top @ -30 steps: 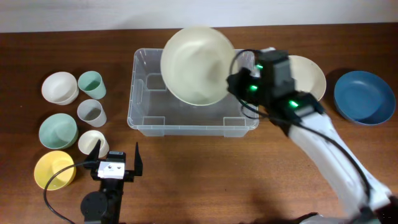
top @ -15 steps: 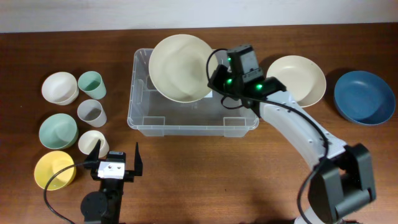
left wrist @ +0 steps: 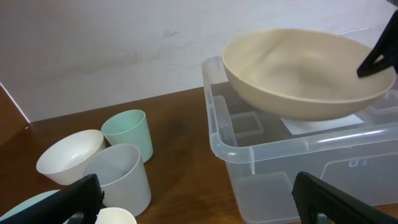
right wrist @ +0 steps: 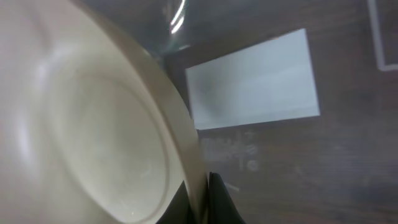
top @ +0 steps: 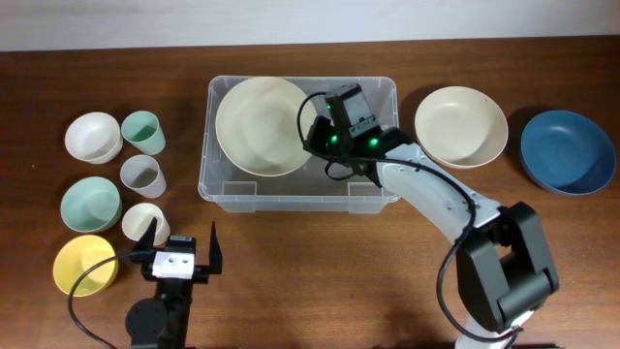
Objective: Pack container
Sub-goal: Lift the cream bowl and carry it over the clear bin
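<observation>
Lower left of the overhead frame: left gripper point(top: 182, 237), fingers spread wide, nothing between them. Further up, at upper centre: large clear rectangular plastic container point(top: 291, 197) on the brown wooden table point(top: 310, 281), white label point(right wrist: 252, 78) on its base. Over its left half: big cream round bowl point(top: 260, 126), tilted, rim pinched by right gripper point(top: 311, 134), fingers closed tight on it

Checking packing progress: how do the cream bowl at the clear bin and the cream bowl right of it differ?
The held cream bowl is in the clear plastic bin, clamped by the right gripper; the spare cream bowl lies untouched on the table. Both are round.
</observation>
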